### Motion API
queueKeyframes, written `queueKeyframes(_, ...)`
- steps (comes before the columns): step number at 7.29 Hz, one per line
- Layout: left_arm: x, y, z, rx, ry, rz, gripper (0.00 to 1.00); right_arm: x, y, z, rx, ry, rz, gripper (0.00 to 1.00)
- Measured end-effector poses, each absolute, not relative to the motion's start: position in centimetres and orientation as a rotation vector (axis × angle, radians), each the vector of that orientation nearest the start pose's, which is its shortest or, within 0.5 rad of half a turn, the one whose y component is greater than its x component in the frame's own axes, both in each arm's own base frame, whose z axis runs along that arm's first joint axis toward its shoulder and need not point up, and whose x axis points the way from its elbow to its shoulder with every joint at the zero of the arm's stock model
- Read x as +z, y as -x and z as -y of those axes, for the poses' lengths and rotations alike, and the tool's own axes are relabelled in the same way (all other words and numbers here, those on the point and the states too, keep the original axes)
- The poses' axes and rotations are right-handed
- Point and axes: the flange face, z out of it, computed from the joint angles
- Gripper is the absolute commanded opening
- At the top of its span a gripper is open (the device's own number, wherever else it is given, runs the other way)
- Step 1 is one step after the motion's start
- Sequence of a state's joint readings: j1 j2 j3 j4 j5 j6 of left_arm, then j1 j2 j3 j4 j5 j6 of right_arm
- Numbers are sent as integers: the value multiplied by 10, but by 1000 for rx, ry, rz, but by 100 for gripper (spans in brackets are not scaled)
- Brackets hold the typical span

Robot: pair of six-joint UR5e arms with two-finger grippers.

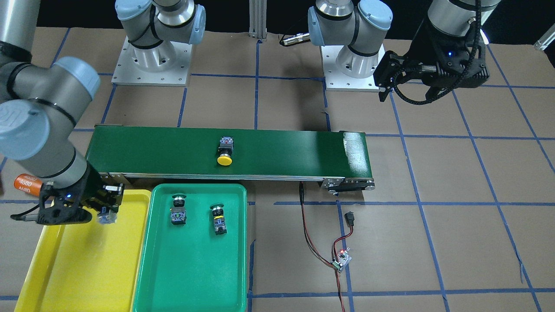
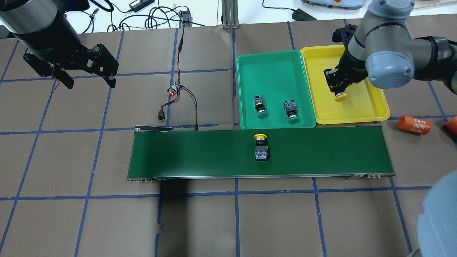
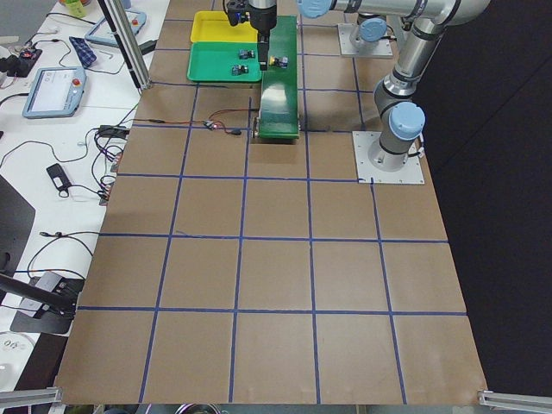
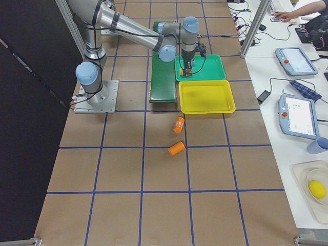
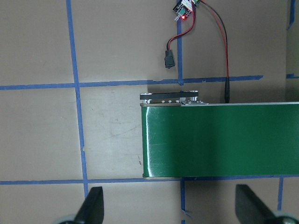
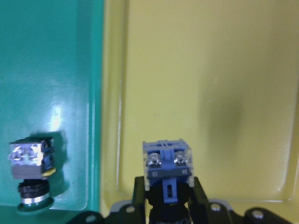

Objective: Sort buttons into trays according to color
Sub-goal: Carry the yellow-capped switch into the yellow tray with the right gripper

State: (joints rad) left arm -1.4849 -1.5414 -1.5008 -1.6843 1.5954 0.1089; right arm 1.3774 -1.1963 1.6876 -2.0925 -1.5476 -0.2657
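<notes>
Button (image 2: 341,95) (yellow cap) pinched by R fingers (image 6: 140,193) over yellow tray (image 2: 371,107); L fingers (image 5: 93,207) spread, off belt (image 5: 224,140).

I'm looking at a robotics lab: grid-taped table (image 3: 276,285), teach pendants (image 4: 299,116) and loose cables (image 2: 150,18) on the side bench (image 4: 320,89).

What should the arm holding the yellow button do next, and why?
Probably lower a little and open the right gripper, letting the held yellow button drop. It already hangs over the yellow tray, the matching colour, so no sideways move seems needed. Then the other yellow button waits on the conveyor belt.
</notes>
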Motion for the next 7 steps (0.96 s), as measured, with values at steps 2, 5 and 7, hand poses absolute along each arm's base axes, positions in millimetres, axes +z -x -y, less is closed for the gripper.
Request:
queueKeyframes(2,525,90,485,26,-36,-3118,100,251,13,638,-35,102,-3119,100)
queueKeyframes(5,526,89,485,24,-36,-3118,100,280,-1,615,-29,105,-3117,100)
queueKeyframes(7,526,89,486,22,-36,-3118,100,320,-42,566,-4,81,-3117,99)
